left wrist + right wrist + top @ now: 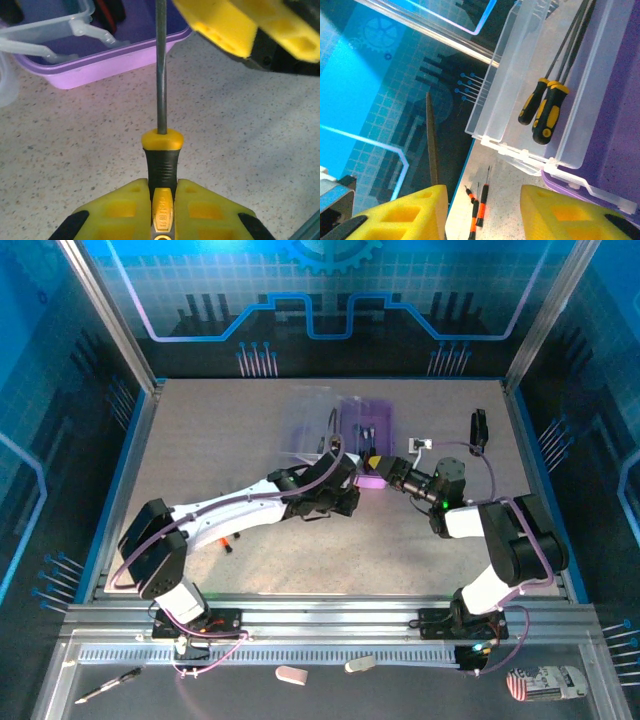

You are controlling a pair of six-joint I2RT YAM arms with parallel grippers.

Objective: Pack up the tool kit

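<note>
The left hand [162, 189] is clamped on the black-and-yellow handle of a screwdriver [162, 150], whose shaft is pointed toward the purple base [100, 70] of the tool kit case. The case is placed near the middle of the desk [240, 150], with its clear lid [520, 75] laid open beside the base. Several black-yellow screwdrivers [545, 107] are seen lying inside the lid. Three slim orange-red screwdrivers [476, 212] are seen on the desk just outside the lid. The right hand [485, 197] is held with its fingers apart and nothing gripped between them. A dark shaft is seen just beside one of its pads [420, 210], but contact cannot be told. Both hands are positioned close together at the near side of the case.
</note>
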